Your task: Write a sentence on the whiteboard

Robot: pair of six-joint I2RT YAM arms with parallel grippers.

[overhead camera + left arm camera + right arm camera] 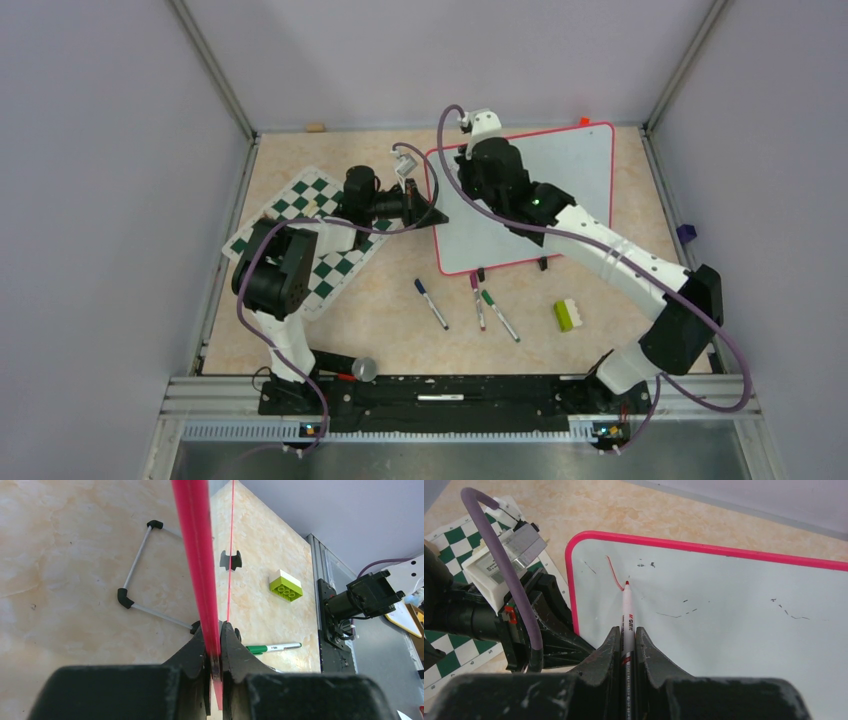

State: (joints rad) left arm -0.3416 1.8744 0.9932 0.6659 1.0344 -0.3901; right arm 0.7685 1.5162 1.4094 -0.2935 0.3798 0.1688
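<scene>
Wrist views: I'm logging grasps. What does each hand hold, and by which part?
The left hand pinches the whiteboard by its red frame edge. The right hand grips a red-tipped marker by its barrel, tip at the board.

One whiteboard (580,160), one chess mat (300,203), one brick (568,316), one held marker (627,615), seemingly three loose markers (431,303)

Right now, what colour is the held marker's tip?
Red; the marker shows best in the right wrist view.
</scene>
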